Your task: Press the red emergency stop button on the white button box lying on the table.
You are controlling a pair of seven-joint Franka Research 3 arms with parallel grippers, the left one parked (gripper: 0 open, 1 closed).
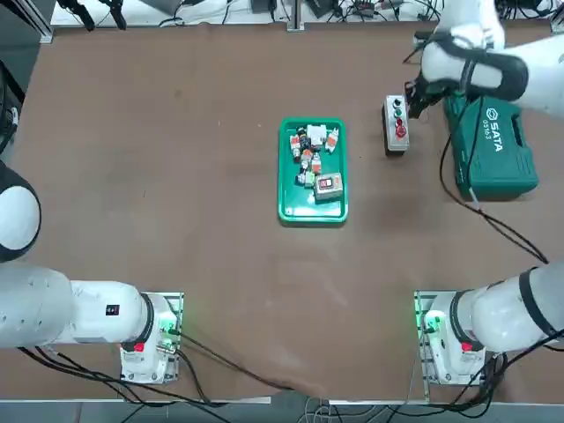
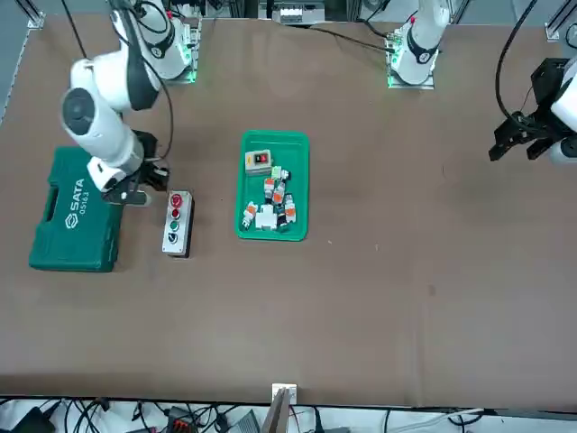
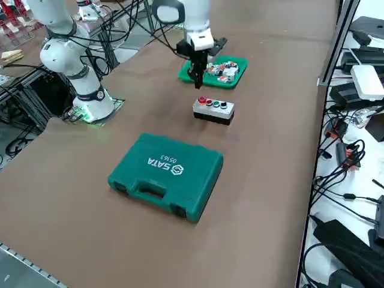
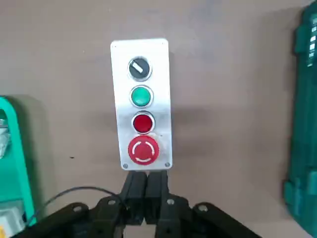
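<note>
The white button box point(image 4: 141, 104) lies flat on the brown table point(image 1: 176, 194), with a black knob, a green button and a small red button in a row. The larger red emergency stop button point(image 4: 143, 150) sits at the end nearest my right gripper point(image 4: 147, 184). Its fingers are shut with nothing between them, and the tips hover just short of that end. From overhead the box point(image 1: 397, 125) lies between the tray and the case, and the gripper point(image 1: 412, 100) hangs above it, toward the case. From the side the gripper point(image 3: 197, 81) is raised over the red button point(image 3: 202, 100).
A dark green SATA toolcase point(image 1: 493, 145) lies close to the box on the arm's outer side. A green tray point(image 1: 283, 176) of small parts sits on the other side, mid-table. Cables trail from the arm across the table toward its base point(image 1: 449, 339).
</note>
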